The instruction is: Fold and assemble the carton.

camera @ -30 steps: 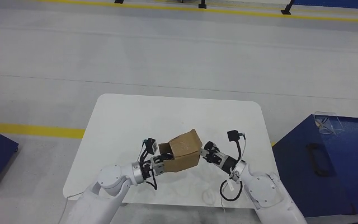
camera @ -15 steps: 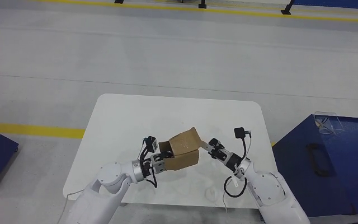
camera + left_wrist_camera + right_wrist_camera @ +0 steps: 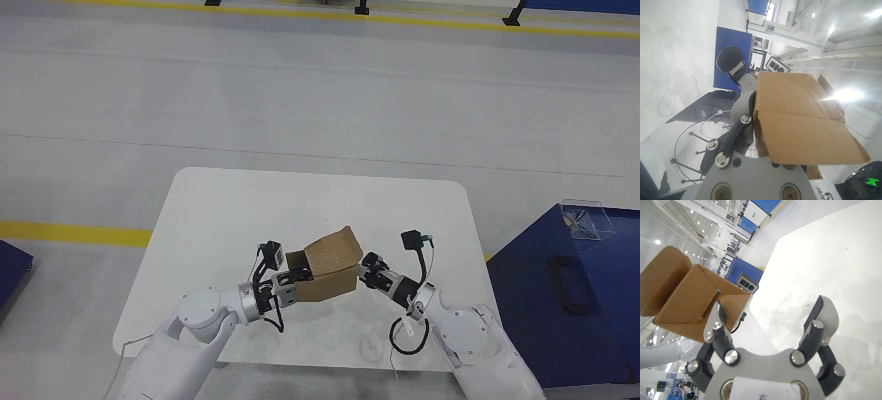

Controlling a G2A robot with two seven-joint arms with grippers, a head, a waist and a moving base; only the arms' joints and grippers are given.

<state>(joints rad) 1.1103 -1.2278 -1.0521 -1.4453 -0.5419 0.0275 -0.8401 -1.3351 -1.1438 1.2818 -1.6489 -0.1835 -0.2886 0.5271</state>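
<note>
Top view: carton [image 3: 328,265] in the lower middle of the frame, over the white table [image 3: 250,210]. Pinched at its left end by the left gripper [image 3: 291,289]. Just beside its right end, the right gripper [image 3: 367,271], spread wide.

Left wrist view: carton in the middle, one grey finger [image 3: 743,111] pressed on its side.

Right wrist view: carton at upper left. Fingers spread far apart, one finger [image 3: 720,313] just beside the carton.
</note>
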